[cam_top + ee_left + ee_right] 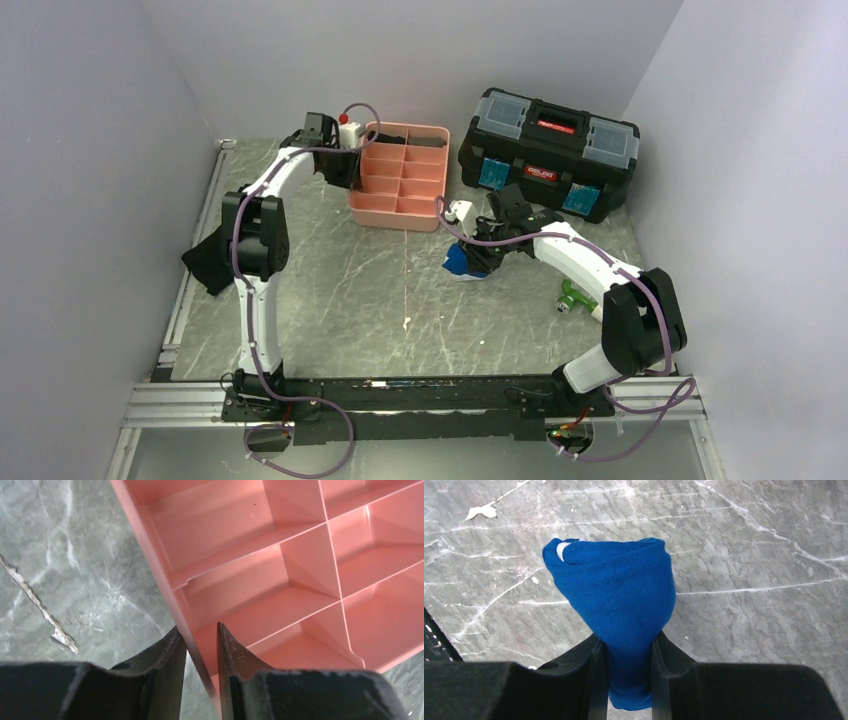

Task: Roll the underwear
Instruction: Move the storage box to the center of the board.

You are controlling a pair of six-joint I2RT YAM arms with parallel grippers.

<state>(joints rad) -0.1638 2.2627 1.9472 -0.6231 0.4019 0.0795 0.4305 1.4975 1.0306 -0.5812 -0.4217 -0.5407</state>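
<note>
- Currently the underwear (616,592) is a compact blue bundle pinched in the right gripper (626,642). Its jaws are closed narrow on the lower end of the cloth, and a bit of white shows at the far upper edge.
- From the top view, the bundle (460,263) sits low over the table (400,310), near the pink tray (398,215) and off its near right corner, in front of the black toolbox (548,150). I cannot tell whether the fabric touches the table or hangs just clear of it.
- My left gripper (199,635) is at the tray's left side. Its jaws stand narrow on either side of the tray's outer wall (165,575), and I do not read that as a pinch on the wall.
- The compartments I can see in the left wrist view hold nothing.
- Judging by the shape, the rolling itself looks mostly done. The cloth is gathered tight rather than spread flat, so I take this as the end of the roll or the handling of it.
- For the next move I would want a firm pinch so the bundle does not spring open, and a slow, steady arm.
- If the roll goes down, it should land on its wrapped side, because the loose end under the fingers could unwind on release.
</note>
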